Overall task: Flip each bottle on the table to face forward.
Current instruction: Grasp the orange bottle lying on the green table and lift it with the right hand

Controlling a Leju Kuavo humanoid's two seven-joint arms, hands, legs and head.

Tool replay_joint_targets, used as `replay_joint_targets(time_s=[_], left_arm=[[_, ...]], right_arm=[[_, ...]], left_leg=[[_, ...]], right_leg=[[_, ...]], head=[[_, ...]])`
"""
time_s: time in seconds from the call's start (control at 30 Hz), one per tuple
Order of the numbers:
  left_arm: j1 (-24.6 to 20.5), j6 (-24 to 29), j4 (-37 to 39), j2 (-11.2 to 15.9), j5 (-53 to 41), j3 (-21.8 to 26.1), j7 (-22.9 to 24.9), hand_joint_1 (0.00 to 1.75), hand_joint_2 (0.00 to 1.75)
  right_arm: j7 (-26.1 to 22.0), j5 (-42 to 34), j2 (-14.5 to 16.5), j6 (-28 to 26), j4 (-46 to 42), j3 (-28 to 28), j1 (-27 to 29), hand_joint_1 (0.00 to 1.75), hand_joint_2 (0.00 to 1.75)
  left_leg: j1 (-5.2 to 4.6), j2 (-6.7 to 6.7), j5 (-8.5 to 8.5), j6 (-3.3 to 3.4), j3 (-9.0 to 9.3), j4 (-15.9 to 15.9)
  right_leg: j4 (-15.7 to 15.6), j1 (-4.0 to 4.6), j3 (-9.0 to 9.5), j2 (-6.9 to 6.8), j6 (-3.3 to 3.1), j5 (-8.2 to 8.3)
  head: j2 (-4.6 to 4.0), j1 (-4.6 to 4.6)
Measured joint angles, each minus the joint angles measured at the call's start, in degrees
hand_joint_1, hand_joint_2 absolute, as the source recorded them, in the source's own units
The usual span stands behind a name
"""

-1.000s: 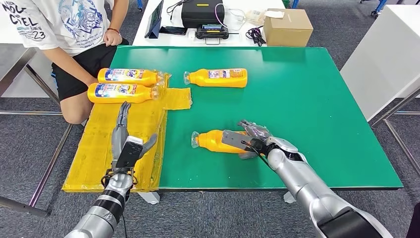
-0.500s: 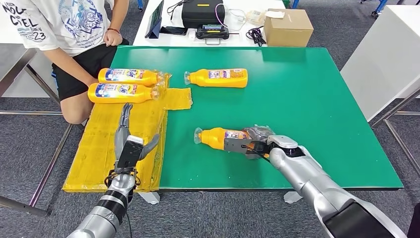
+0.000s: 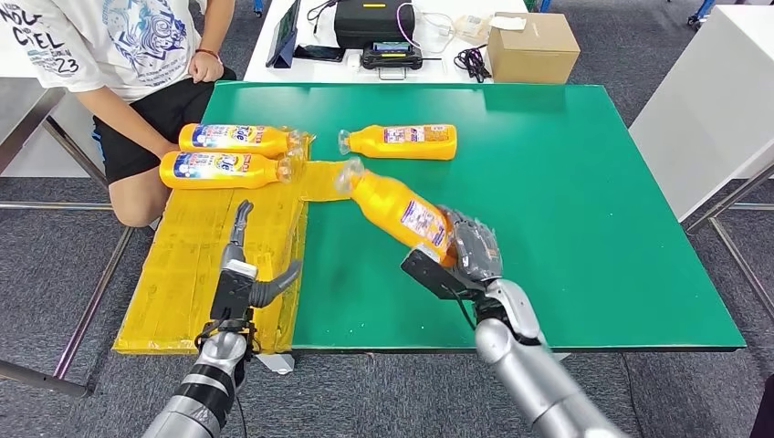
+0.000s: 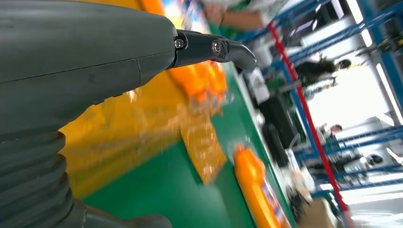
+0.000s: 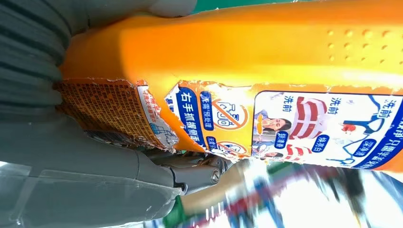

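Nearest, left hand (image 3: pixel 239 278): hovers over the yellow mat (image 3: pixel 183 274) at the table's near left corner, fingers spread and nothing in them; the wrist view shows a dark fingertip stretched straight out.
Right hand (image 3: pixel 461 260): wrapped round the base of the held bottle (image 3: pixel 399 209), thumb under it and fingers over it.
Held bottle: orange, lifted off the green table (image 3: pixel 566 201) and tilted, its clear cap pointing away and to the left, toward the mat's far tab; the torn back label (blue panels, small print) faces the right wrist camera.
Middle bottle (image 3: pixel 399 141): lies on its side on the green, cap to the left, well beyond the held one and apart from it.
Mat pair: two labelled bottles (image 3: pixel 233 153) lie side by side at the mat's far end, caps to the right, seemingly touching each other, though the wrap glare blurs that.
Beside the table: a seated person (image 3: pixel 137 64), knees just left of the pair.
Beyond: a white bench with a cardboard box (image 3: pixel 532 47), a black case (image 3: pixel 372 25) and cables.
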Motion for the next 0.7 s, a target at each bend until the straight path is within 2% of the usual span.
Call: replay_joint_targets(time_s=[0.2,0.33,0.47,0.53,0.6,0.7], left_arm=[[1.92,-5.04,-4.00,-0.92,2.59,0.80,1.98,0.00,1.75],[2.99,-17.18,-6.58,-1.78,10.94,0.86,7.75,0.00,1.75],[4.28,-31.16,-8.90,-2.14,23.74,-0.26,14.28,0.00,1.75],[4.69,-36.30,-9.43,-2.15,29.25,-1.25,16.80,0.00,1.75],[4.96,-39.14,-9.58,-2.14,32.61,-2.34,18.15,0.00,1.75],[5.09,-40.69,-9.59,-2.13,34.72,-3.75,18.92,0.00,1.75]], right_arm=[[-1.92,4.86,3.99,-5.71,-9.98,-7.05,6.25,1.75,1.75],[-3.83,7.37,6.40,-11.12,-12.95,-10.45,9.40,1.75,1.75],[-6.10,5.23,7.91,-9.84,-12.37,-13.27,12.10,1.75,1.75],[-7.84,4.67,8.58,-8.13,-10.55,-13.82,12.81,1.75,1.75],[-9.47,4.91,9.49,-7.20,-7.89,-13.86,13.25,1.75,1.75],[-10.90,5.30,11.22,-7.07,-4.01,-13.62,13.70,1.75,1.75]], left_leg=[[-0.06,0.01,0.00,0.01,-0.05,-0.01],[-0.11,0.01,0.01,0.02,-0.04,0.00],[-0.11,0.05,0.00,0.02,-0.05,-0.01],[-0.10,0.07,-0.01,0.02,-0.05,-0.01],[-0.09,0.06,-0.01,0.02,-0.05,-0.01],[-0.07,0.05,-0.01,0.02,-0.05,-0.01]], right_leg=[[-0.02,-0.06,-0.04,0.00,0.01,0.01],[-0.03,-0.12,-0.04,0.00,0.03,0.02],[-0.02,-0.12,-0.04,0.01,0.03,0.02],[-0.02,-0.11,-0.05,0.01,0.02,0.02],[-0.02,-0.09,-0.05,0.01,0.02,0.02],[-0.02,-0.05,-0.06,0.01,0.01,0.01]], head=[[0.00,0.04],[0.00,0.02],[0.00,0.02],[0.00,0.02],[0.00,0.02],[0.00,0.01]])
